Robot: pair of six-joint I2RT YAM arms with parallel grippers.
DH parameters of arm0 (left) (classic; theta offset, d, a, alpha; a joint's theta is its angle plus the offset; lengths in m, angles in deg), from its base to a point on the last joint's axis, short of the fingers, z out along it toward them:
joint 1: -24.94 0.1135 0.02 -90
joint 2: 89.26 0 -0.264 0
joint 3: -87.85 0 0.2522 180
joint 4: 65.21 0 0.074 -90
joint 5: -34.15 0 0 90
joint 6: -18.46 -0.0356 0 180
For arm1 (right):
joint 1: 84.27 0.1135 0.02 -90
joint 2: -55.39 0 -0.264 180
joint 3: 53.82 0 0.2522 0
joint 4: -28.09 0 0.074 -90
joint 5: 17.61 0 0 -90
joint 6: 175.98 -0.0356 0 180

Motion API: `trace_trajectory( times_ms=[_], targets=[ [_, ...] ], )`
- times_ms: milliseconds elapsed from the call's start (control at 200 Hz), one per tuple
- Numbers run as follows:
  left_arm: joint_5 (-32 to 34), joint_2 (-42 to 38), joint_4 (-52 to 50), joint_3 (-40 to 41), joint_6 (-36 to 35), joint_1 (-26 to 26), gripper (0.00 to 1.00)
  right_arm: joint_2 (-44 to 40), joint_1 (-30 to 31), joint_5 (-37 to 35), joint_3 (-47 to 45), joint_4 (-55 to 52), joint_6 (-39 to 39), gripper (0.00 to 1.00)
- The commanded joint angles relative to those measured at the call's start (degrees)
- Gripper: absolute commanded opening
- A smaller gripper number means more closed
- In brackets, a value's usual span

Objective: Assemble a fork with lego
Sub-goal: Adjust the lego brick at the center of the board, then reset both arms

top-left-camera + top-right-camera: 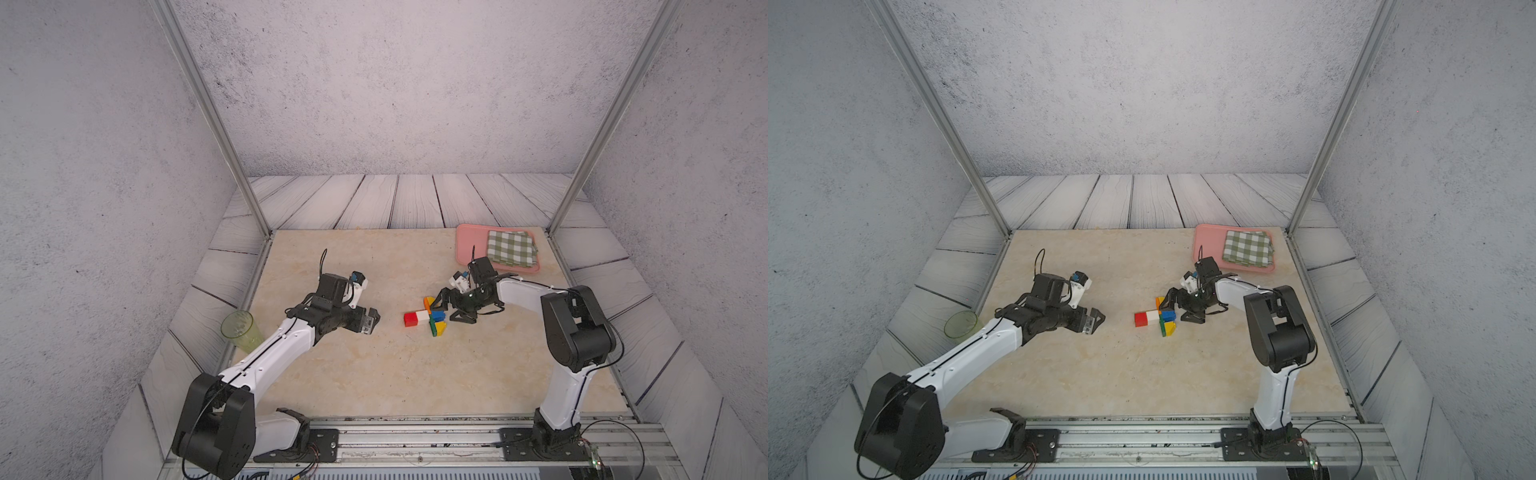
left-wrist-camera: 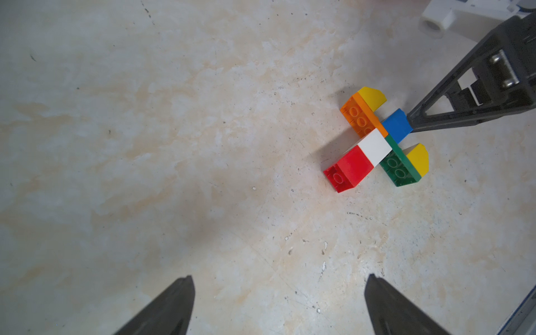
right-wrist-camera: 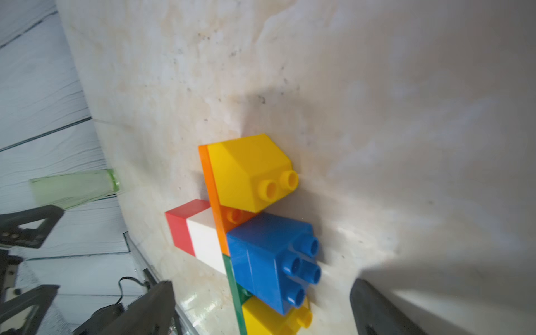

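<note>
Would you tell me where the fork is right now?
In both top views the fork lies flat near the table's middle, its prongs at the open right pincer, well apart from the left pincer.

The left arm (image 1: pixel 270 353) and right arm (image 1: pixel 567 399) share white link shells, bulky black joint housings, thin black cables (image 1: pixel 266 347), and black tool fingers (image 2: pixel 452 119) with triangular cut-outs.

Seven lego bricks (image 2: pixel 374 148) (two yellow), one green cup (image 1: pixel 239 328), one pink tray (image 1: pixel 471 245), one checked cloth (image 1: pixel 511 248)
</note>
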Motion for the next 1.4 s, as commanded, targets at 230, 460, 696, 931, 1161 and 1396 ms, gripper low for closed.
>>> trace_trajectory(
  times_ms=[230,460,696,931,1161,1396],
  targets=[
    [14.77,-4.15,1.94,-0.79,0.94,1.74,0.98,-8.98,-1.22,-22.21,7.13,-16.64,10.14,0.99],
    [25.89,-5.49,16.46,5.70,1.33,9.71,0.98,-14.33,-7.64,-27.98,17.74,-17.02,14.19,0.99],
    [30.11,0.38,20.38,7.06,0.37,15.12,0.98,-19.15,-14.70,-29.25,12.96,-7.97,13.55,0.99],
    [30.99,6.31,28.57,10.48,1.70,17.00,0.98,-22.52,-16.90,-32.01,9.55,-2.01,15.94,0.99],
    [33.30,8.72,36.42,12.60,-0.07,18.17,0.98,-25.76,-17.32,-36.48,3.13,6.73,17.12,0.99],
    [29.71,11.68,41.28,11.52,-0.77,20.38,0.98,-26.03,-17.39,-38.46,-0.67,11.89,19.29,0.99]
  ],
)
